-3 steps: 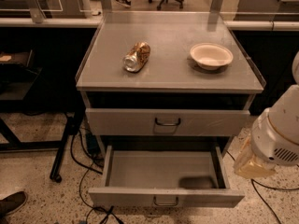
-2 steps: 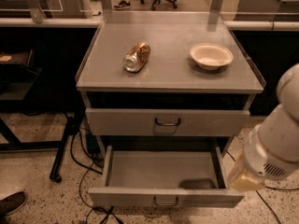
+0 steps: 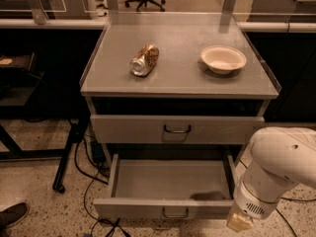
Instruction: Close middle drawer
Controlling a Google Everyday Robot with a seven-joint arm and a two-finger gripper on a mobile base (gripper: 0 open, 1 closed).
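The middle drawer (image 3: 173,181) is a long shallow grey drawer pulled far out of the cabinet, and its inside is empty. Its low front panel (image 3: 148,209) has a small dark wire handle (image 3: 175,213) at the centre. Above it, a taller-fronted drawer (image 3: 128,128) with a larger handle (image 3: 177,129) sits almost flush. My white arm (image 3: 281,167) comes in from the lower right. My gripper (image 3: 240,222) hangs just left of the open drawer's front right corner, near the floor.
A crushed can (image 3: 144,59) and a white bowl (image 3: 223,59) lie on the cabinet top (image 3: 177,78). Cables (image 3: 94,181) run over the floor at the left. A black frame leg (image 3: 69,152) stands left of the cabinet. A shoe (image 3: 12,215) shows at the lower left.
My arm has moved down and to the left, bringing the gripper from beside the drawer's right wall to its front right corner. The drawers have not moved.
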